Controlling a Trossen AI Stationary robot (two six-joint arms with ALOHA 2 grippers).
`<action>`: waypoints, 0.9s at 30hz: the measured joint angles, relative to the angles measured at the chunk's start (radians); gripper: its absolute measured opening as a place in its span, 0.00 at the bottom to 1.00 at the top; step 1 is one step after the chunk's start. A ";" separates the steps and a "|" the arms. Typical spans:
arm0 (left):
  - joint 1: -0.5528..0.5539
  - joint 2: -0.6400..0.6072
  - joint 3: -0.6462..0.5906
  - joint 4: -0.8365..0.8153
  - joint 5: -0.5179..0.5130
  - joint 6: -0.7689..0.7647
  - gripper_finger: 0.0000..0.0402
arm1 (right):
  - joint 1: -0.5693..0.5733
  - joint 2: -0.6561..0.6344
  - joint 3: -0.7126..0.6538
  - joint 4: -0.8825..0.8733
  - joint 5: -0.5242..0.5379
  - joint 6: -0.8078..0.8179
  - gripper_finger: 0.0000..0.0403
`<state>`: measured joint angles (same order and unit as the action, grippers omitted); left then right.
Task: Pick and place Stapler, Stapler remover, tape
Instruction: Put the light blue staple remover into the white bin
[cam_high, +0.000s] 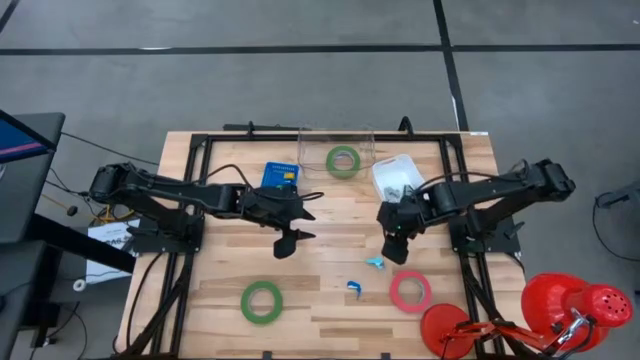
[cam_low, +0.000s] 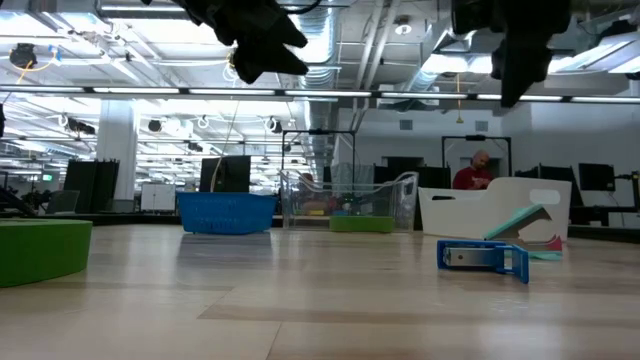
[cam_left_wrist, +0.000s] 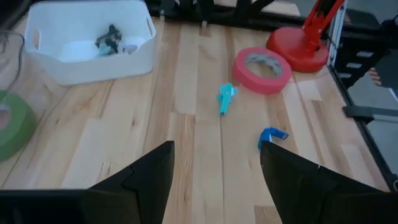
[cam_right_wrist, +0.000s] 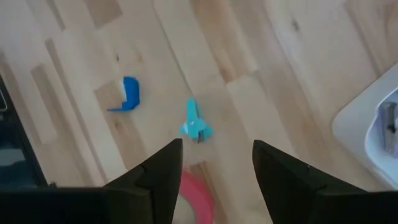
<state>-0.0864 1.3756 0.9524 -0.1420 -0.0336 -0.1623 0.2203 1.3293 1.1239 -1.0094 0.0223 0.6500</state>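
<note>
Hovering with fingers spread and empty, the left gripper (cam_high: 287, 243) is waiting above the table centre, with a green tape roll (cam_high: 261, 301) lying loose; a second green roll (cam_high: 343, 160) is sitting in the clear bin, while the open right gripper (cam_high: 396, 248) is hanging over the teal stapler remover (cam_high: 375, 263), blue stapler (cam_high: 354, 288) and red roll (cam_high: 410, 291), all unsorted.

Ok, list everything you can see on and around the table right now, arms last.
Tape: three rolls; green at near-left, green inside the clear bin, pinkish-red at near-right.
Clear bin: one, transparent, far edge centre.
Blue basket: one, left of the clear bin.
White bin: one, right of the clear bin, small dark items inside.
Teal item: one, table centre-right.
Blue item: one, beside the pinkish-red roll.
Red lamp: one, off the table's near-right corner.
Left gripper: open, empty, above table centre.
Right gripper: open, empty, above the teal item.
</note>
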 joint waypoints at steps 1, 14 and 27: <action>0.000 -0.007 0.001 0.002 0.000 0.000 0.56 | 0.011 0.000 -0.002 0.000 0.000 0.004 0.47; 0.000 -0.199 0.001 -0.015 0.000 0.000 0.56 | 0.154 0.000 -0.142 0.122 0.000 0.032 0.51; 0.000 -0.318 0.001 -0.013 0.000 0.000 0.56 | 0.174 0.001 -0.362 0.396 0.027 0.024 0.51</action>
<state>-0.0864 1.0576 0.9531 -0.1555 -0.0338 -0.1623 0.3943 1.3300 0.7620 -0.6138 0.0489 0.6739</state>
